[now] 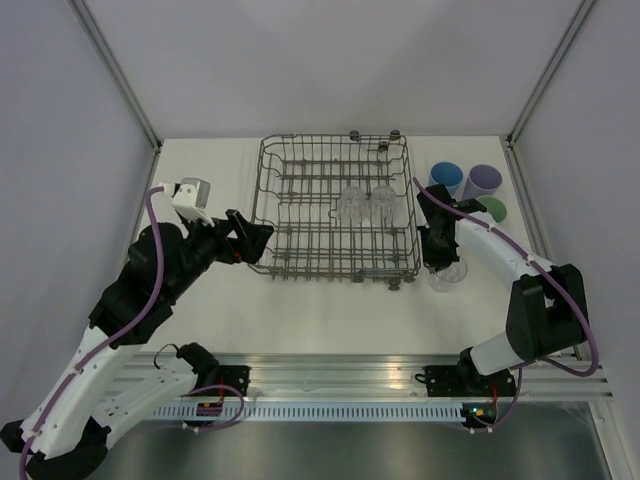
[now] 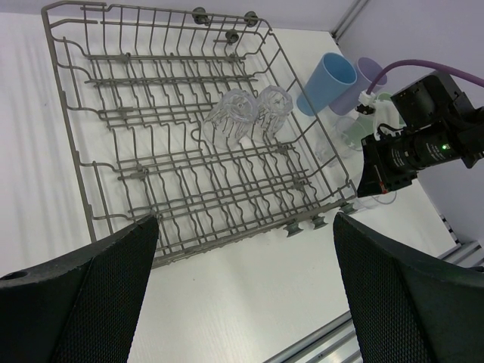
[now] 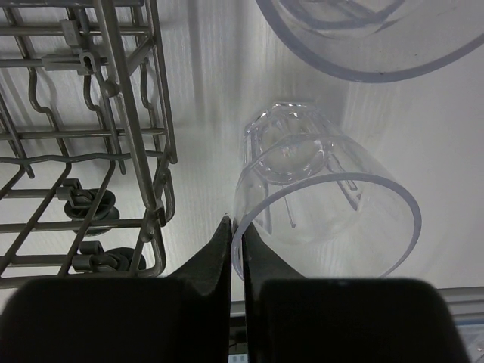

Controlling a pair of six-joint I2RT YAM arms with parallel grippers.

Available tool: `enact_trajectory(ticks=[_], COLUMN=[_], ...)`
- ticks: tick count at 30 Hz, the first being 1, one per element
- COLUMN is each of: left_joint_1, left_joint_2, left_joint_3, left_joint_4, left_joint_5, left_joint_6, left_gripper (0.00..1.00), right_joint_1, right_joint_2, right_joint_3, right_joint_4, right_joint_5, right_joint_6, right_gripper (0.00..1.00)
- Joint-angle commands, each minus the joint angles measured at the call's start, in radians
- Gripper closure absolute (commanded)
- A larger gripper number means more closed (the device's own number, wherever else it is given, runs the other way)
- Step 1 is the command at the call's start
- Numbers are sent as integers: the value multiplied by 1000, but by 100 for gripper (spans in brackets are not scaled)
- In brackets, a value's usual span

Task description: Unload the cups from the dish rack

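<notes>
Nearest the arm bases, the right pincer [image 3: 235,227] is clamped on the rim wall of a clear transparent plastic tumbler [image 3: 325,197], one finger outside the mouth and one seemingly inside. The tumbler stands mouth-up on the white desk [image 1: 330,310], just beside the near right corner of the rack. I judge the step in hand to be the set-down of this cup. It looks to be resting on the desk, so the next move calls for parting the fingers and lifting straight up, lest the rim catch and tip against the second clear tumbler [image 3: 355,45] close behind it. The left pincer [image 1: 252,240] hangs wide apart and empty just off the left side of the large grey wire dish rack [image 2: 166,189]. In the rack's middle sit two more clear ribbed tumblers [image 2: 231,113], side by side (whether mouth-down or merely tipped I cannot tell), and these are left to fetch. Farthest off, at the desk's right, stand the blue opaque tumbler [image 1: 445,178], the lavender tumbler [image 1: 484,182] and the light green tumbler [image 1: 493,208], already out. No brand, label or readable writing shows anywhere.
</notes>
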Motion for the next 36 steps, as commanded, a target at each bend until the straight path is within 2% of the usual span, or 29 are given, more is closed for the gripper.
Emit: enact_trajectory(ticks=[1,5,6,9,14,16,17,19,20,23,28,36], left_joint_1=[1,1,1,1,1,1,1,0,-2,-23,-121,-155], left_joint_2=[-9,-8,-6,0,29,66,87,162,189,306,515,912], left_joint_3=[-1,-3,-3,-4,-6,-6,-4,9,25,60,199,457], left_joint_4=[11,11,11,11,11,13,14,14,16,25,48,96], left_joint_5=[-15,-9,-7,-3,0,-13,-23,-49,-52,-84,-213,-253], left_joint_6=[46,47,46,41,26,9,6,0,0,-11,1,12], left_gripper=[0,0,0,0,0,1,0,0,0,0,0,0], right_joint_1=[0,0,-3,-2,0,0,-2,-2,-2,-2,4,6], right_joint_2=[7,4,-2,-37,-83,-106,-132,-157,-180,-221,-333,-595], right_joint_3=[39,44,44,44,62,79,90,120,130,174,219,141], right_joint_4=[12,-5,-6,3,-23,-44,-52,-81,-89,-126,-98,145], right_joint_5=[20,45,39,26,26,32,43,54,58,74,61,-73], right_joint_6=[-13,-14,-16,-17,-27,-25,-28,-33,-36,-42,-82,-42], right_gripper=[92,84,77,66,62,54,49,32,17,2,2,2])
